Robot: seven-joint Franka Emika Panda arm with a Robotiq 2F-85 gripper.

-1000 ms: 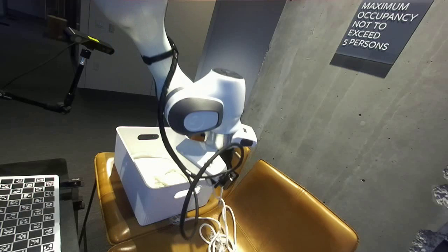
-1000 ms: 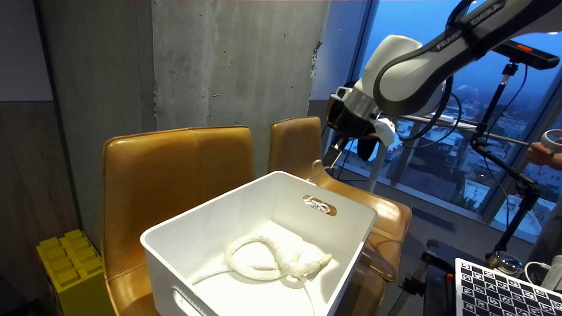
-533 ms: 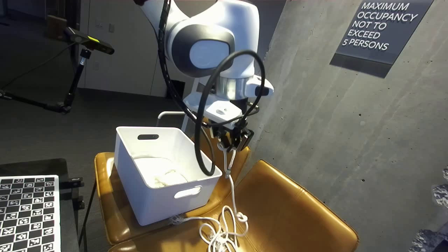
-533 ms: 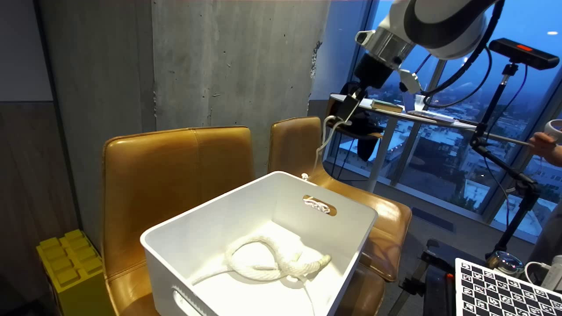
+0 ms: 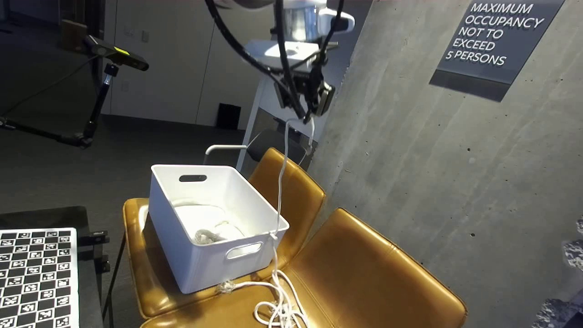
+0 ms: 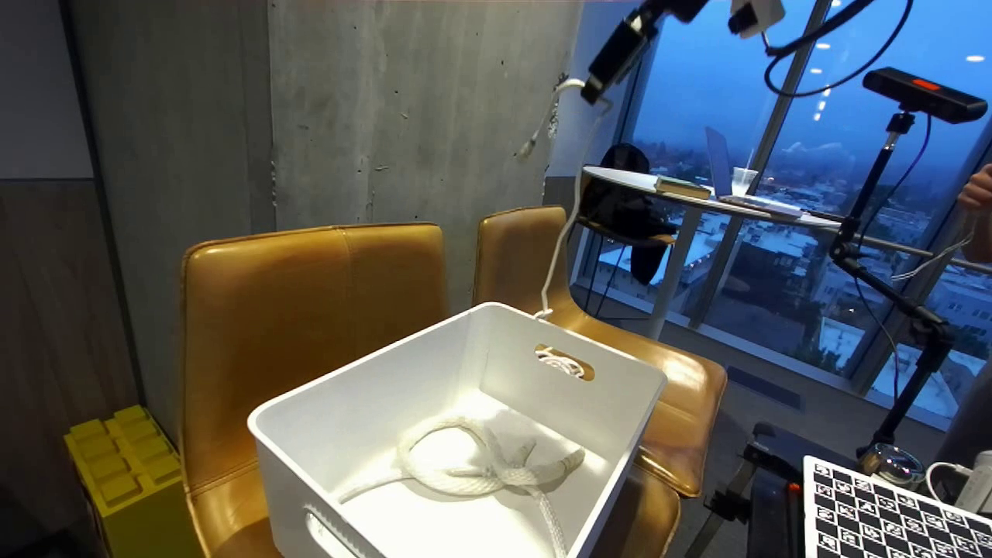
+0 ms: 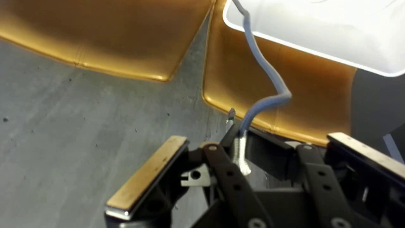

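**Gripper [image 7: 242, 134] higher, thin white rope [image 7: 270, 71] caught in its tips**

Nearest, the wrist view shows the pincer drawn narrow, the rope clamped between its fingertips [image 7: 269, 152]; from there the line bends at a kink and runs away downward. In an exterior view a short tail [image 6: 535, 136] droops free on the wall side of the grip.

Over the last second the gripper has climbed from beside the rim of the white bin [image 5: 218, 269] to well above it. The hanging stretch of rope is longer and straighter than it was, yet a tangle [image 5: 282, 314] of it lies on the seat of a tan chair [image 5: 378, 269]. I judge that the grip is bearing the pull, with much of the rope yet to leave the seat.

The fingers point downward from an arm held high; in both exterior views most of it is out of frame, and in one picture the wrist [image 5: 298, 23] shows at the top edge.

The bin stands on the neighbouring chair [image 5: 303, 191]; whether the hanging rope touches it, I cannot tell. Inside, a thicker rope [image 6: 552, 468] lies looped, much as it did. Farther off rises a concrete wall [image 5: 410, 182], and near the windows a table [image 6: 624, 180] bears a laptop [image 6: 719, 163].
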